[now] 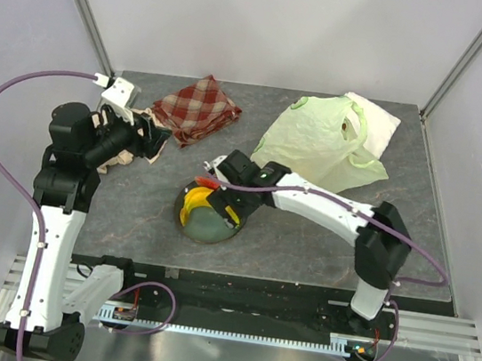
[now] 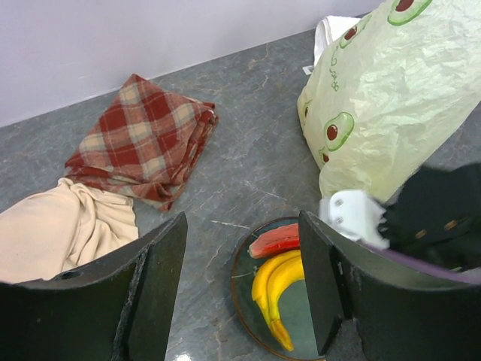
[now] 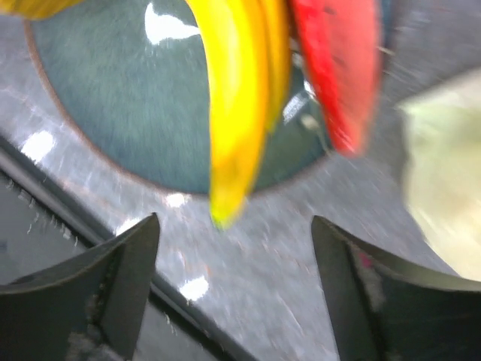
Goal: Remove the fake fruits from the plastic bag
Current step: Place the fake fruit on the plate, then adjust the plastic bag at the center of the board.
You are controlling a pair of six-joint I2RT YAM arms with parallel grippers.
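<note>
The pale yellow-green plastic bag (image 1: 318,142) lies crumpled at the back right; it also shows in the left wrist view (image 2: 391,98). A yellow banana bunch (image 2: 274,289) and a red watermelon slice (image 2: 274,241) lie on a dark green plate (image 2: 296,304). My right gripper (image 1: 223,209) hovers open and empty over the plate's right side. In the right wrist view the banana bunch (image 3: 237,113) and the slice (image 3: 338,68) lie just beyond the open gripper (image 3: 237,293). My left gripper (image 1: 152,141) is open and empty, raised at the left, apart from the plate. The other fruits are hidden.
A red checked cloth (image 1: 199,107) lies folded at the back left. A beige cloth (image 1: 123,159) lies under the left gripper. A white folded towel (image 1: 371,118) lies behind the bag. The table's front edge runs just near of the plate (image 1: 202,236).
</note>
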